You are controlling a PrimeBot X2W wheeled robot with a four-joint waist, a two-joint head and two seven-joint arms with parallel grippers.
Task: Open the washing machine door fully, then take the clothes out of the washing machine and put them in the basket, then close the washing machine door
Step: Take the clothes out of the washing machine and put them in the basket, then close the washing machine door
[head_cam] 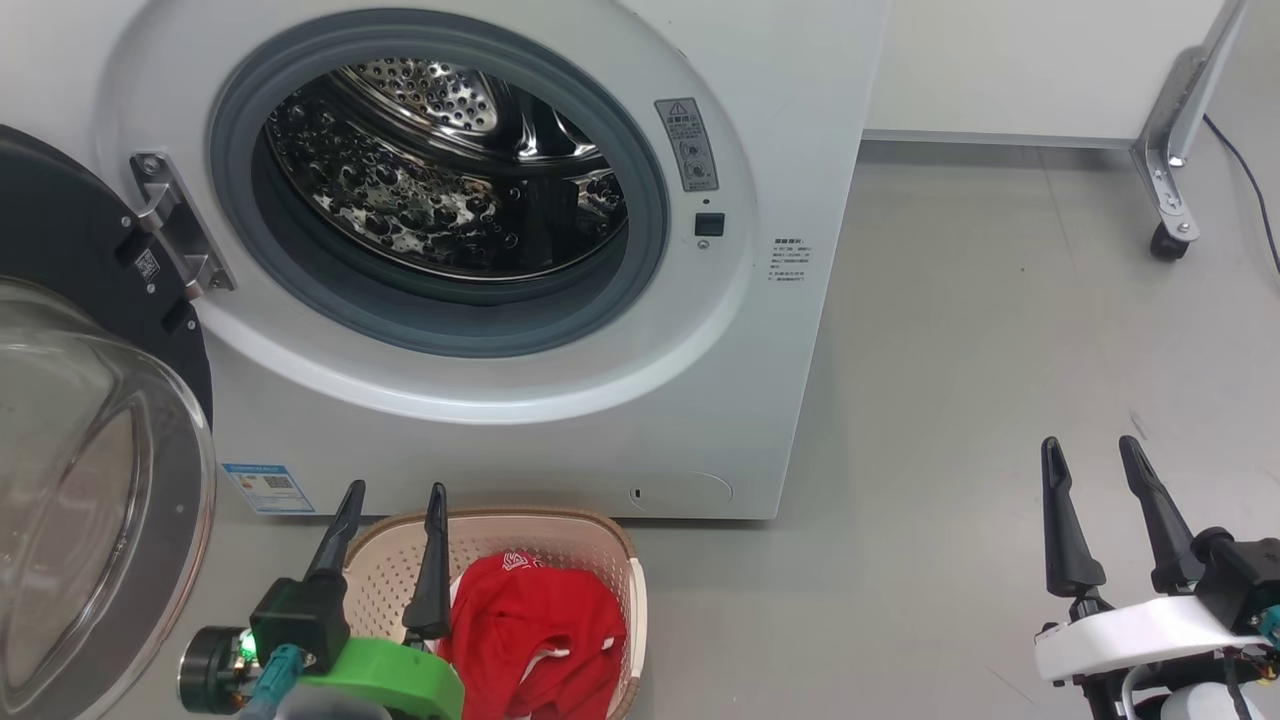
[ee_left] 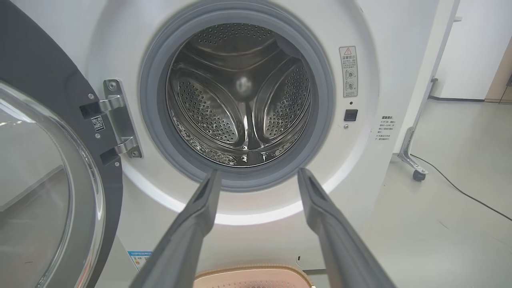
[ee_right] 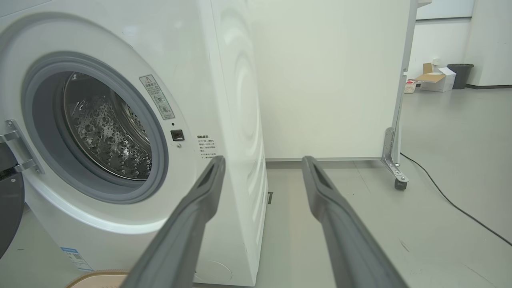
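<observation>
Clothes [head_cam: 530,640] lie in basket [head_cam: 520,516] in head view; left wrist view faces drum [ee_left: 240,100].

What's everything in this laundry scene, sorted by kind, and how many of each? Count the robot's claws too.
washing machine: 1
washing machine door, swung open: 1
basket: 1
red garment, in the basket: 1
grippers, both open: 2 (left gripper, right gripper)
Total: 6

door [head_cam: 70,250] open, clothes [head_cam: 535,630] in basket [head_cam: 600,530]
</observation>
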